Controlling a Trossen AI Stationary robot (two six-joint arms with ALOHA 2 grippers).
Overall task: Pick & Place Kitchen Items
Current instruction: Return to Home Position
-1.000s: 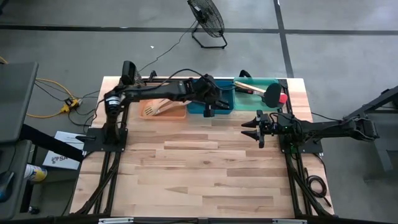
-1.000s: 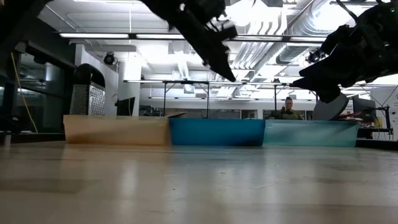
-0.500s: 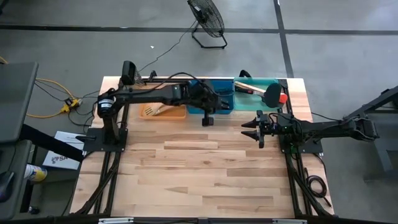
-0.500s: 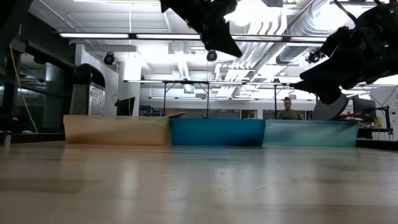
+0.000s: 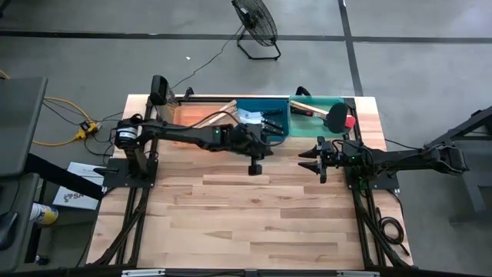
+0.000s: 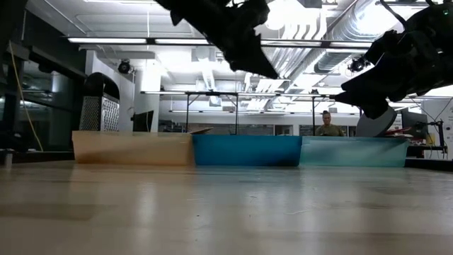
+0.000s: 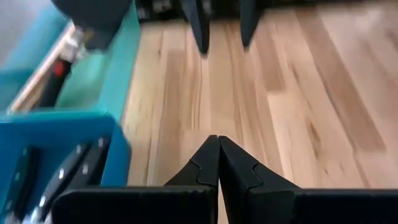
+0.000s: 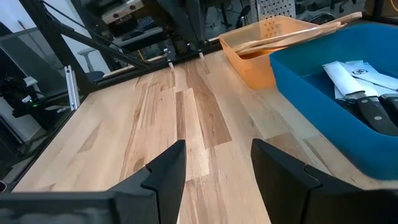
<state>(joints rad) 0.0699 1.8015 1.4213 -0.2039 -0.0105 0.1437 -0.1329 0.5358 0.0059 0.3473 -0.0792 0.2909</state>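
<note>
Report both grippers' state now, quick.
Left gripper: shut, holding nothing.
Right gripper: open, holding nothing.

Overhead first: straight down on the whole table, bins at 12 o'clock. Low next: at table level, well back, facing those same bins. Left wrist: close, tipped down beside the blue bin. Right wrist: close, across the table, sharing that bin's knives.
</note>
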